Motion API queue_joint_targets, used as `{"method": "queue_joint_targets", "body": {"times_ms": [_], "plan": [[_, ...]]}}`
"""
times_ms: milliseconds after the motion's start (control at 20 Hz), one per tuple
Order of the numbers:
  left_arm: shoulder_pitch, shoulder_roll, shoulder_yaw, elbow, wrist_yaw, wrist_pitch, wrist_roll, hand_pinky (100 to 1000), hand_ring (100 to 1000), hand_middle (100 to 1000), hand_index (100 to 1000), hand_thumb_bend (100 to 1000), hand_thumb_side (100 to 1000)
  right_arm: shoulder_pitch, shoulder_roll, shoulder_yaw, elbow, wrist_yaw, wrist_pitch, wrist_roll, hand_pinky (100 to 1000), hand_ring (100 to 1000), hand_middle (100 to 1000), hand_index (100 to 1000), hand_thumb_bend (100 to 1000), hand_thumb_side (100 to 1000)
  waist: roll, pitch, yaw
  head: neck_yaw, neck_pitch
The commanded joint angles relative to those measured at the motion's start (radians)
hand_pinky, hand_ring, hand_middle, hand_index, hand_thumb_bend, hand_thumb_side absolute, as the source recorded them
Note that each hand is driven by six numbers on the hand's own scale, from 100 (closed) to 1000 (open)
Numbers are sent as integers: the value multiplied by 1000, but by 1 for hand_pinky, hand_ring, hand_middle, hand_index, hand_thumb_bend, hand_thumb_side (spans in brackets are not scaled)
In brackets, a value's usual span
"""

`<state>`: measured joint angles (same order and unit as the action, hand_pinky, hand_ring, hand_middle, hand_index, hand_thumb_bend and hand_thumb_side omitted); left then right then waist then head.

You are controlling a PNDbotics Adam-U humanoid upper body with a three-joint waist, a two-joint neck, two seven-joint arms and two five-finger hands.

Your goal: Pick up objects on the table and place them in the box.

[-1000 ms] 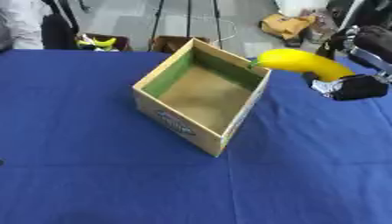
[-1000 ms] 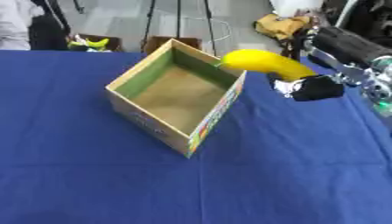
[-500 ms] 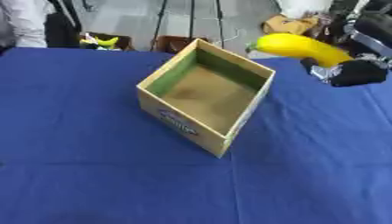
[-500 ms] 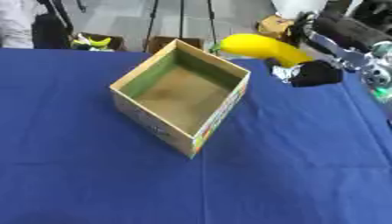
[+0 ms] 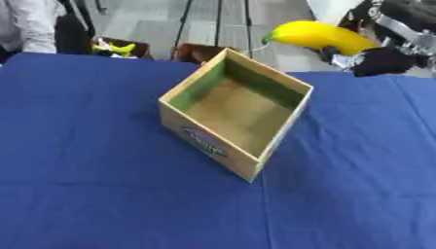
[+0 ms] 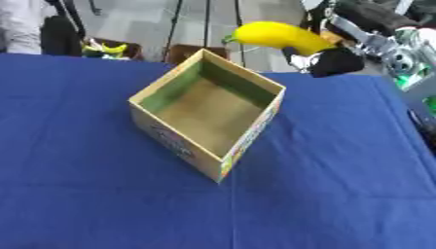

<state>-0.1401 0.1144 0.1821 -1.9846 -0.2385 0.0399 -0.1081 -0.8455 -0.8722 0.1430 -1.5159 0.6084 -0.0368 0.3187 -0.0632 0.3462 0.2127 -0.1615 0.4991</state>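
Transfer stage: right hand [image 5: 385, 61] carrying a curved yellow banana [image 5: 319, 36] toward the open cardboard box [image 5: 204, 141].
The black hand, upper right of frame, has its fingers curled round the banana's near end; the fruit hangs in the air beyond the box's far corner. The box interior at centre shows nothing inside; release is not yet done. No other objects show on the blue tablecloth [image 5: 85, 194].

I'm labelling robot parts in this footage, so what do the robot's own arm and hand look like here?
Only the right arm shows, entering from the upper right. The right hand is black and rounded. Behind it the forearm is black with silver metal sections, and a green patch shows by the frame's right edge. No left hand appears in either view.
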Motion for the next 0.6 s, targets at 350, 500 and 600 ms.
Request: {"method": "queue_joint_targets", "body": {"times_ms": [350,500,600], "plan": [[-11,13,-4,-15,-6,-4,-7,168,251,323,487,100,1000,-88,22,0,67,24,-8,5,714,740,437,588,100,598,-5,-8,21,-18,-28],[-12,12,-4,-15,-6,-5,-8,168,251,323,487,100,1000,-110,39,4,98,40,-11,7,714,739,436,587,100,597,-9,-4,30,-26,-36],[-14,12,-4,-15,-7,-5,-9,168,251,323,487,100,1000,-123,50,6,120,52,-15,7,714,739,435,586,100,597,-11,0,35,-31,-41]]}}
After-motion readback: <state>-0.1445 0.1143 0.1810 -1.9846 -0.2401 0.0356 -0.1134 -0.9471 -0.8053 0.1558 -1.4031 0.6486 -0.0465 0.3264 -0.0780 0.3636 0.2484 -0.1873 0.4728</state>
